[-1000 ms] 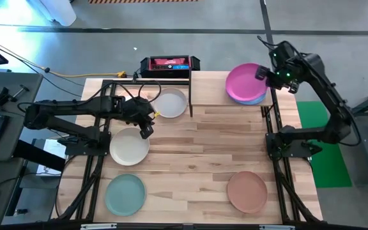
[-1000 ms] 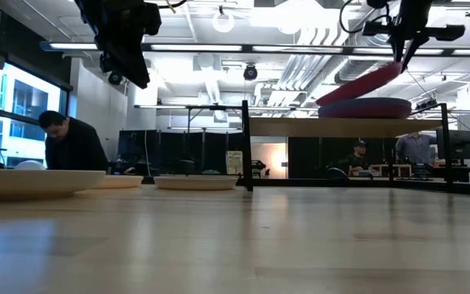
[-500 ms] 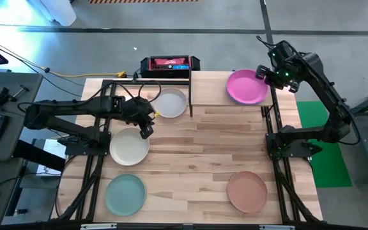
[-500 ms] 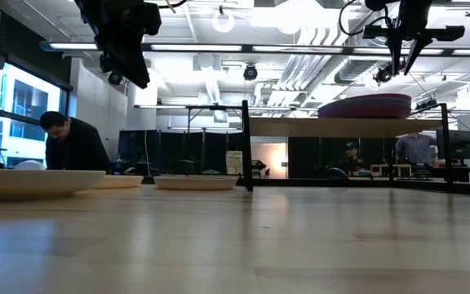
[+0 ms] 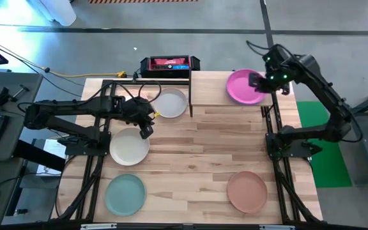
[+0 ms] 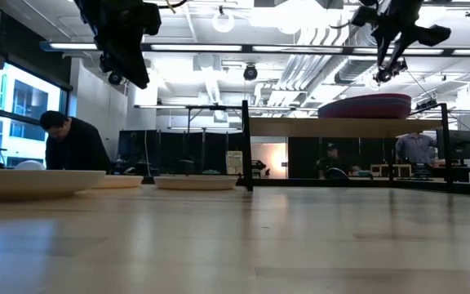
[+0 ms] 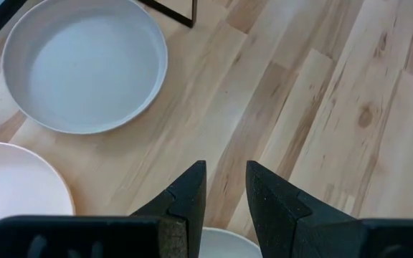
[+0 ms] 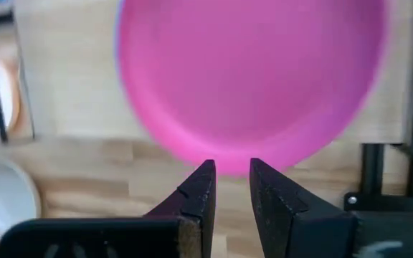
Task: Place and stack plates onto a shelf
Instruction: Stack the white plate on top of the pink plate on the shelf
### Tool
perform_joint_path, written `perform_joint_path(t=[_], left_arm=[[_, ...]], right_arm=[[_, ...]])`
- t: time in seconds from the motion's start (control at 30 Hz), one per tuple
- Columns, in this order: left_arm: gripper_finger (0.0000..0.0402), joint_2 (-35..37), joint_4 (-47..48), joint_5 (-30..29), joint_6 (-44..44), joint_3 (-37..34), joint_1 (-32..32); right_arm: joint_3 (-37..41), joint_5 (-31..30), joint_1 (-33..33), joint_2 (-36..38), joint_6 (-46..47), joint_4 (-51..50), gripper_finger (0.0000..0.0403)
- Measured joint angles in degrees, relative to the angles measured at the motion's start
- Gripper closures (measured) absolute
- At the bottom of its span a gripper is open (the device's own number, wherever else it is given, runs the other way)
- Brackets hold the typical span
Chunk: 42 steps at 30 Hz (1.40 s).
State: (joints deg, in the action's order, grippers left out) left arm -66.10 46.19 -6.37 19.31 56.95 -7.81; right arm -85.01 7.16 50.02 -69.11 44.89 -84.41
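Observation:
A magenta plate (image 5: pixel 243 86) lies flat on top of a stack (image 6: pixel 364 107) at the right end of the shelf (image 5: pixel 208 89); the plates under it show only as a dark edge in the low view. My right gripper (image 5: pixel 259 81) (image 8: pixel 231 175) hovers open just above the plate's right rim, touching nothing. My left gripper (image 5: pixel 145 130) (image 7: pixel 226 179) hangs open above the table between the grey-white plate (image 5: pixel 170 103) and the cream plate (image 5: pixel 129 146). The teal-green plate (image 5: pixel 125 195) and the tan-brown plate (image 5: pixel 247 191) rest on the tabletop near its near edge.
A pale pink plate (image 7: pixel 9 190) lies beside the grey-white one (image 7: pixel 84 64). The shelf's left half is bare plank. A black device (image 5: pixel 169 63) sits beyond the table's far edge. Black frame posts (image 5: pixel 275 128) run along both table sides. People (image 6: pixel 72 143) are in the room behind.
My right gripper held the magenta plate tilted over a blue plate on the shelf, lowered it flat onto the stack and let go. It then rose slightly, tipped, and moved toward the table's left over the plate's rim. The plate now lies level.

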Motion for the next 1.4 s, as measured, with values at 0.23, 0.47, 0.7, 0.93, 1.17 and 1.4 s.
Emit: perform_joint_path(t=[0.23,0.47,0.7,0.93,1.17,1.4], left_arm=[[0.0312,0.0,6.1,2.0,3.9,0.0,0.0],[0.0312,0.0,8.3,3.2,12.9,0.0,3.5],[0.0312,0.0,8.6,2.7,21.0,0.0,8.4],[0.0312,-1.3,9.0,0.6,25.4,0.0,13.3],[0.0312,-5.7,9.6,-0.4,29.8,0.0,18.0],[0.0312,-10.5,9.4,-1.3,35.1,0.0,19.9]], right_arm=[[0.0,-2.2,-12.5,0.0,2.6,1.1,0.0336],[0.0,-6.7,-23.4,0.1,8.3,3.4,0.0336],[0.0,-10.9,-31.4,0.1,14.8,3.7,0.0336],[0.0,-14.1,-38.9,0.0,21.1,3.7,0.0336],[0.0,-15.7,-44.6,-1.7,24.3,4.1,0.0336],[0.0,-15.6,-47.5,-4.6,22.8,4.4,0.0336]])
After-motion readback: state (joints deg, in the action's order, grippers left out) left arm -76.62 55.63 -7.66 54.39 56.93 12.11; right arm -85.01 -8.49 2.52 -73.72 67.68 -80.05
